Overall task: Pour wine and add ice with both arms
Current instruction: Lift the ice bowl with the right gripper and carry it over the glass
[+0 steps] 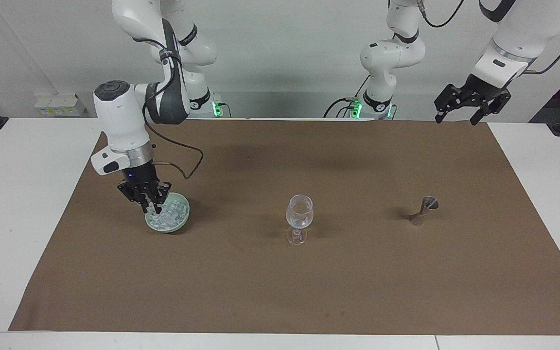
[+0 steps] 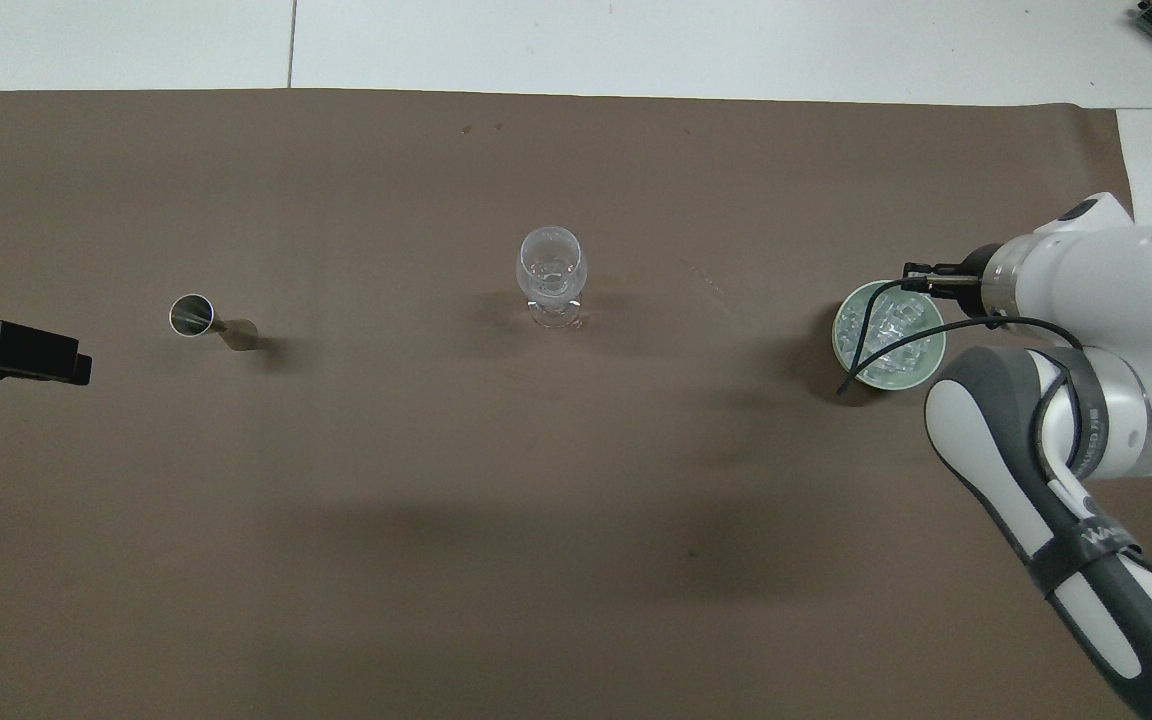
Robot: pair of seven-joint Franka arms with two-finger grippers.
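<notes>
Over the dish rim, right gripper pinches ice; left gripper waits.

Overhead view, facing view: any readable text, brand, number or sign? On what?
"WA": white letters on the black strap round the right arm, overhead view; the rest cannot be read.
Small print on that arm's grey band: too small to read.
Wine glass, jigger, dish: no text seen.
</notes>
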